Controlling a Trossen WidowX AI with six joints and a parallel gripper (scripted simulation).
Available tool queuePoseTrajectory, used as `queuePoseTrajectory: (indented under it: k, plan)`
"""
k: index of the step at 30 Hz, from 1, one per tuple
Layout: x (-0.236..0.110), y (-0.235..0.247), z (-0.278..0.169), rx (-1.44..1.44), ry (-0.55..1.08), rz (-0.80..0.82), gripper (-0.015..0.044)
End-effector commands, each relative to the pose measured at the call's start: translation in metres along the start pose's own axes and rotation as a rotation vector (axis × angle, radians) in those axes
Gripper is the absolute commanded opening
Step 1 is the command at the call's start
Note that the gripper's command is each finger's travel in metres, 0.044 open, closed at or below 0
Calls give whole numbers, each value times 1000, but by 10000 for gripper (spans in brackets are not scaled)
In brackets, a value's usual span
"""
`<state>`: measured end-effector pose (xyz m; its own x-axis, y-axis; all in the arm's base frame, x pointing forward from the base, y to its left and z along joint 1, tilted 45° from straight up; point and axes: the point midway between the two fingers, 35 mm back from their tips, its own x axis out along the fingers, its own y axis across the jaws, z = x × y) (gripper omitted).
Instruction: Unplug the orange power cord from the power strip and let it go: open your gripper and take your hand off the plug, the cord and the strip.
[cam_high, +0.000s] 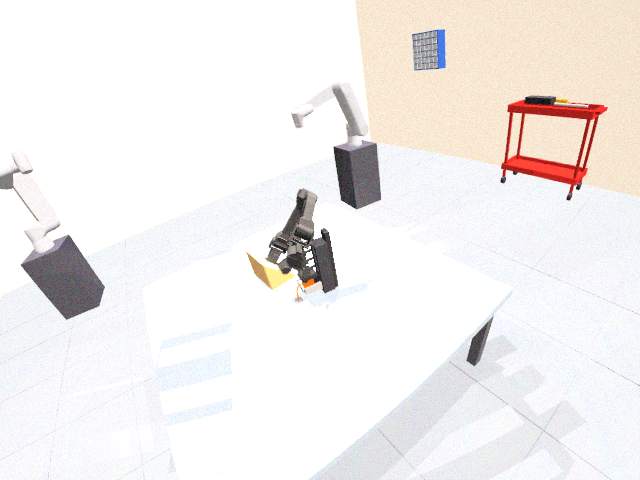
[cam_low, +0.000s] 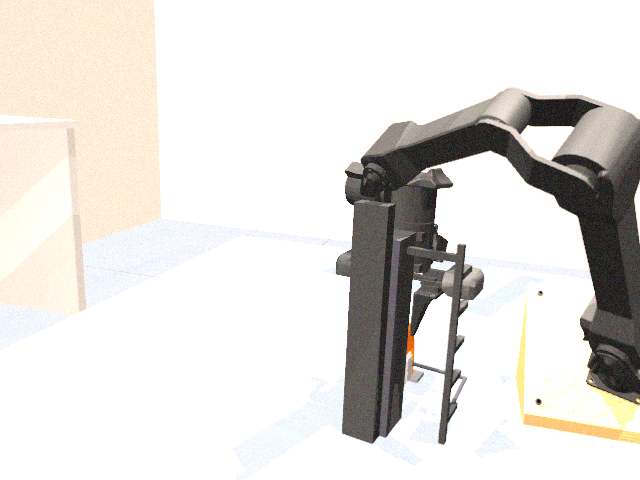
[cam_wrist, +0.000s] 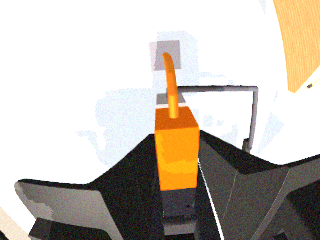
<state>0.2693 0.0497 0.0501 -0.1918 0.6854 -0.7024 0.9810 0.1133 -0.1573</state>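
So the claw (cam_wrist: 179, 180) is clamped on the orange plug (cam_wrist: 176, 146), one dark finger on each side, and the plug looks like it's still seated low on the upright strip (cam_low: 369, 320). The cord (cam_wrist: 171, 83) runs from the plug away to a small grey block near the strip's foot.

What worries me: the strip stands tall and narrow on the tabletop (cam_high: 361, 361). If the pull isn't straight out from the strip, I'd guess the whole thing tips or drags along. The grip could also slide off the plug's smooth sides.
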Motion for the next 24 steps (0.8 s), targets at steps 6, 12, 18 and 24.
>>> queuePoseTrajectory:
  k: [6,12,18,24]
  plan:
    - [-2,1,20,4,-16,4,0]
    - [-3,2,30,4,-17,5,0]
    - [-4,1,40,5,-18,5,0]
    - [-6,-1,49,5,-18,5,0]
